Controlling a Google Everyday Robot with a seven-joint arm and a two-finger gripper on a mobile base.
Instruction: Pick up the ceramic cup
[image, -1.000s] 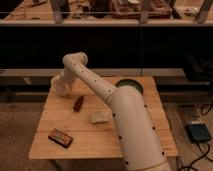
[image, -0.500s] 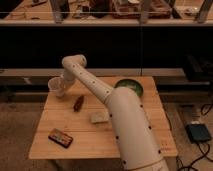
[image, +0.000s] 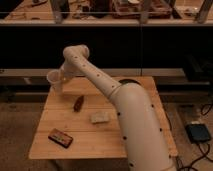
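Camera view: the gripper (image: 62, 79) at the arm's far end sits against the right side of the plain white handleless ceramic cup (image: 54, 79), apparently clasping it upright over the wooden table's (image: 90, 137) far-left corner.

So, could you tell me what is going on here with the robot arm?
The arm reaches across the wooden table to its far left corner, and the gripper holds the ceramic cup up off the table, past the edge. A small dark brown object, a pale block and a flat dark packet lie on the table.
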